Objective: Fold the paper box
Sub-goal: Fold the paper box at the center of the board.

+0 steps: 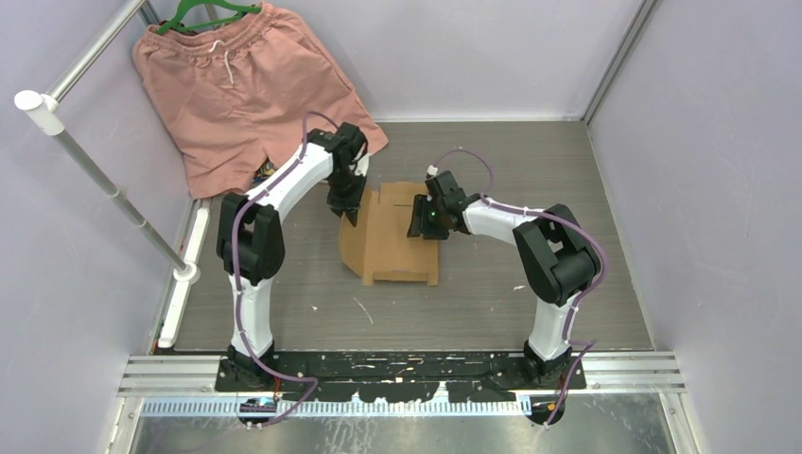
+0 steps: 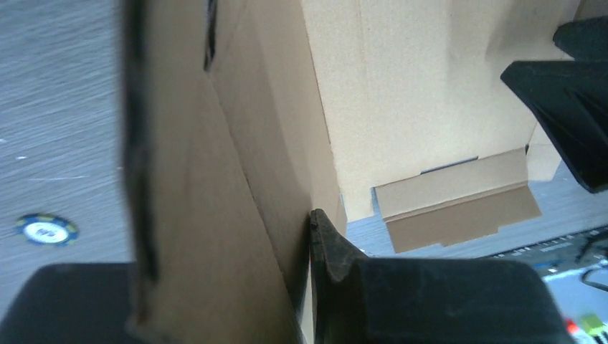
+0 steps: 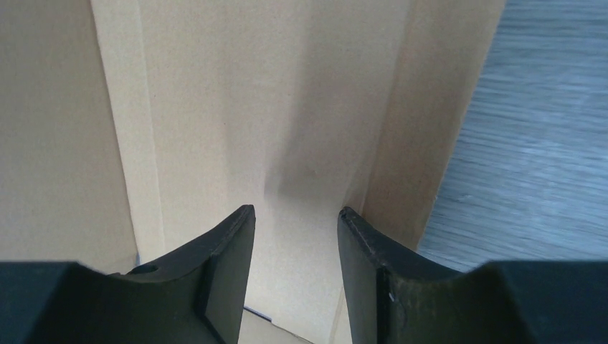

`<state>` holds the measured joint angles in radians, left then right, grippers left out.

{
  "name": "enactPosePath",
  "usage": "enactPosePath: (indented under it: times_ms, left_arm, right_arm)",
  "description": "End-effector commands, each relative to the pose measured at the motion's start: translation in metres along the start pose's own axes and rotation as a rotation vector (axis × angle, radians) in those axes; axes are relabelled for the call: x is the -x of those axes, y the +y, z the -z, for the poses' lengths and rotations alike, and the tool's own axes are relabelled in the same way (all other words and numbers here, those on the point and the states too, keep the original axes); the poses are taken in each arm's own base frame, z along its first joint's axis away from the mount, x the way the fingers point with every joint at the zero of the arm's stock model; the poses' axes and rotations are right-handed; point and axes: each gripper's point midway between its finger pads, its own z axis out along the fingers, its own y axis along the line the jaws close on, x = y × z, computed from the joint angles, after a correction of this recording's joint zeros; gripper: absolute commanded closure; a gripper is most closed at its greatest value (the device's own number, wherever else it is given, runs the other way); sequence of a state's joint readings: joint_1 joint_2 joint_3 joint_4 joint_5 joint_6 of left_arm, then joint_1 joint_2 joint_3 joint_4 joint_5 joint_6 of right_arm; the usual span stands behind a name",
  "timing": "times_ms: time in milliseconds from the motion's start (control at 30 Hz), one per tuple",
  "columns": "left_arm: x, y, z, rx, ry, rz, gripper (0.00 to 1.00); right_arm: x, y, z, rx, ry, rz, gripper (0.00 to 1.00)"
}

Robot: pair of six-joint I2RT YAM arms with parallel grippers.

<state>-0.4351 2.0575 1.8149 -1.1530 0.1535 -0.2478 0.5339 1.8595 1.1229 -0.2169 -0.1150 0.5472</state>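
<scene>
No legible text or labels

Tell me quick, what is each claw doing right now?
Left claw: closed on a flap of the cardboard.
Right claw: open, holding nothing.

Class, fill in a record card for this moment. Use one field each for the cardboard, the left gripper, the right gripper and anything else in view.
paper box: brown cardboard sheet, mostly flat on the table, with its left flap lifted
left gripper: shut on the lifted left flap
right gripper: open over a middle panel, nothing between its fingers
right gripper contact: cannot tell whether the tips touch the sheet
other: salmon-pink shorts at the far left corner
fold state: not yet a box
</scene>
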Motion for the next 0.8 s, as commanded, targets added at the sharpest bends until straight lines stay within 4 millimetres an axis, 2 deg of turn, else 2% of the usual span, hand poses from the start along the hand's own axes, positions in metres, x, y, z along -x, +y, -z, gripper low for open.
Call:
enactPosePath:
  times_ms: [0,200,433,533,767]
  left_arm:
    - [0.012,0.019,0.018,0.201,-0.045,-0.109,0.85]
    - [0.035,0.018,0.056,0.256,-0.165,-0.157,0.84]
    - [0.058,0.009,0.096,0.331,-0.262,-0.271,0.84]
    - [0.063,0.007,0.105,0.385,-0.292,-0.327,0.84]
    - [0.07,-0.002,0.122,0.483,-0.343,-0.445,0.84]
  right_arm:
    - [-0.05,0.019,-0.003,0.099,0.141,-0.04,0.48]
    - [-0.043,0.041,0.012,0.216,0.116,-0.026,0.47]
    - [-0.035,0.054,0.035,0.332,0.077,-0.042,0.47]
    - [-0.019,0.05,0.049,0.387,0.018,-0.076,0.47]
    - [0.024,0.026,0.088,0.394,-0.16,-0.11,0.47]
